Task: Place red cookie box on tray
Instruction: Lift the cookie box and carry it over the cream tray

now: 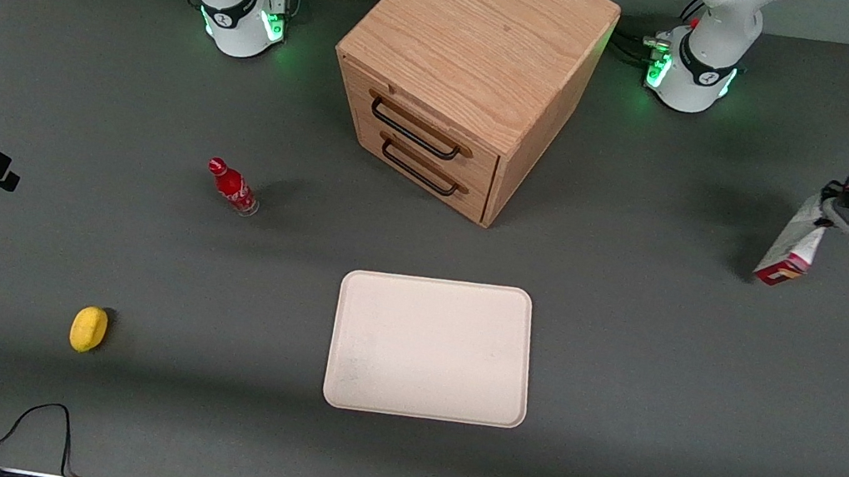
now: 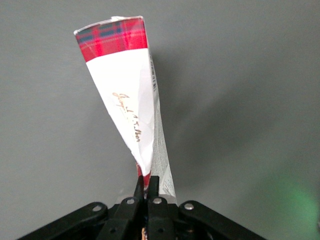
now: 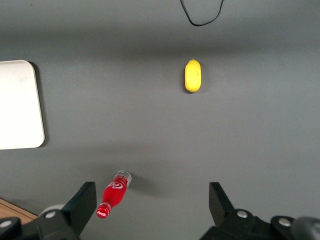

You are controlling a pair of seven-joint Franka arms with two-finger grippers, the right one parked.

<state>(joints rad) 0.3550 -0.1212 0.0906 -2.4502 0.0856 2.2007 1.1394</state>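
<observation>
The red cookie box (image 1: 792,245) hangs tilted above the table at the working arm's end, its upper end pinched in my gripper (image 1: 831,208). In the left wrist view the gripper (image 2: 146,186) is shut on the box's thin end, and the red cookie box (image 2: 125,95) stretches away from the fingers, white with a red tartan band at its free end. The cream-white tray (image 1: 432,348) lies flat in the middle of the table, nearer the front camera than the wooden cabinet, with nothing on it. The box is well off to the side of the tray.
A wooden two-drawer cabinet (image 1: 470,73) stands farther from the camera than the tray. A small red soda bottle (image 1: 233,187) stands toward the parked arm's end, and a yellow lemon (image 1: 88,329) lies nearer the camera there. A black cable (image 1: 29,432) loops at the front edge.
</observation>
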